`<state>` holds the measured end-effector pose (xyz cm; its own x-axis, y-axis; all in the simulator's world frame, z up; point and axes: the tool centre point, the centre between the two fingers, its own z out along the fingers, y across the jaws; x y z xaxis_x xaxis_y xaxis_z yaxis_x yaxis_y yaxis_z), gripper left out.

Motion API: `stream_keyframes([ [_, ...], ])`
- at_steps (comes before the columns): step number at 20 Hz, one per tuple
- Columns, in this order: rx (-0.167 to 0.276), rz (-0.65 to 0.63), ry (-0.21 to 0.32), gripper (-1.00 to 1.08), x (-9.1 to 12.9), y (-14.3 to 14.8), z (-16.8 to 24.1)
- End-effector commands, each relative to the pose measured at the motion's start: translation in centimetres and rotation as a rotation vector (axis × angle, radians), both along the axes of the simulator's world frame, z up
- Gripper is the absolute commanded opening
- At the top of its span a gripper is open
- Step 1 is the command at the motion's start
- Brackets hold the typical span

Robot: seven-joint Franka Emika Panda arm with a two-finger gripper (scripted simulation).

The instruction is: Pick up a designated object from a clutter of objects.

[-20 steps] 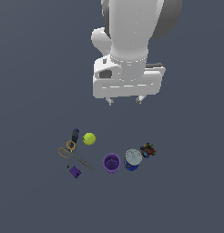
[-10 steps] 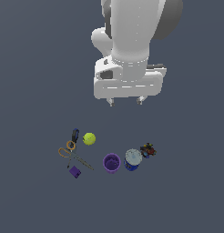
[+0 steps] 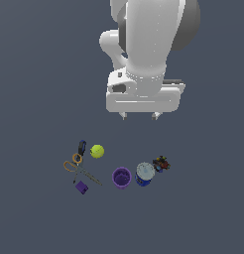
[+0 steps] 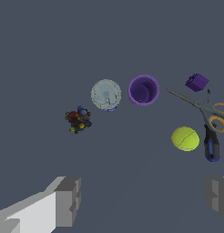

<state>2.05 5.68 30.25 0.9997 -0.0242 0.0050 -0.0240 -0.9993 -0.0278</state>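
No object moved: end effector (image 3: pixel 139 116) (spread) above lump (image 3: pixel 161 163).

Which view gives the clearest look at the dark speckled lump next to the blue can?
The wrist view: the dark speckled lump lies apart from the blue can, its red, blue and yellow specks legible. In the exterior view the lump is tiny, crowded against the can, detail blurred.

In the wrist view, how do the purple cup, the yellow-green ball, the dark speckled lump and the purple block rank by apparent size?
1. purple cup
2. yellow-green ball and dark speckled lump: they look too alike to rank
3. purple block
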Motion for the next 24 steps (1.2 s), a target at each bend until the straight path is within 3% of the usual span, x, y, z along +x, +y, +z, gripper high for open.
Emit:
stream_keyframes([
  [1,0.0,-0.036,0.002,1.0,0.3,0.4,-0.6],
  [24,-0.007,-0.513,0.017,1.0,3.4,5.9,-9.5],
])
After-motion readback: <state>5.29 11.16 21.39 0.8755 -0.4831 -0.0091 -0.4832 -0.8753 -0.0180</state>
